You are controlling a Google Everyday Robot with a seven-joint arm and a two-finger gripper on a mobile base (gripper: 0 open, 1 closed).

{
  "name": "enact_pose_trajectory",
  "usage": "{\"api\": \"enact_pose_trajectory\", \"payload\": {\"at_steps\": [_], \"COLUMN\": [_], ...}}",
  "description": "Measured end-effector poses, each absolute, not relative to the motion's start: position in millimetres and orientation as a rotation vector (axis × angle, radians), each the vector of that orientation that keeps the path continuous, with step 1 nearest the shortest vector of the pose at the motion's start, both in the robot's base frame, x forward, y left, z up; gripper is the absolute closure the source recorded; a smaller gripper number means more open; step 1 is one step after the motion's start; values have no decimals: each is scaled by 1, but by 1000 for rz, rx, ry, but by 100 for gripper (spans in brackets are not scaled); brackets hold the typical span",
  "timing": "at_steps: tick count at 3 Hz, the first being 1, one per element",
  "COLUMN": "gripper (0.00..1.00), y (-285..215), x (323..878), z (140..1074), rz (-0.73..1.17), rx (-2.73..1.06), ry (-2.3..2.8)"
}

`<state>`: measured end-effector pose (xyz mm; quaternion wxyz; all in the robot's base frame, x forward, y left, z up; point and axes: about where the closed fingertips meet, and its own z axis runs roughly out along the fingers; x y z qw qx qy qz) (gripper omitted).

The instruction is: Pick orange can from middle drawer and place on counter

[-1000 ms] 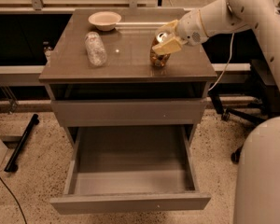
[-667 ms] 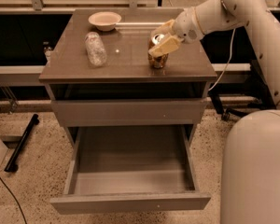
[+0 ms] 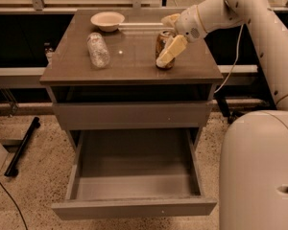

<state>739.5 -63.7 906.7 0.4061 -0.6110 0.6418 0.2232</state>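
Orange can stands on counter at the end effector, not gripped; middle drawer open.

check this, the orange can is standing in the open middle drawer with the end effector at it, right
Wrong place. The camera view shows the orange can standing on the counter with the end effector at it; the open middle drawer holds no can.

Cream-coloured gripper upper right of centre, right at the orange can, brownish-orange with white marks. Counter glossy grey-brown, middle drawer plain grey, bowl off-white, bottle clear, floor speckled beige.
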Motion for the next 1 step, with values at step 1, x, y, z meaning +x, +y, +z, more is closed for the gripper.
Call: {"api": "enact_pose_trajectory", "payload": {"at_steps": [1], "gripper": [0], "y": [-64], "x": [740], "z": [907], "rz": [563], "rx": [-1541], "ry": [1619]}}
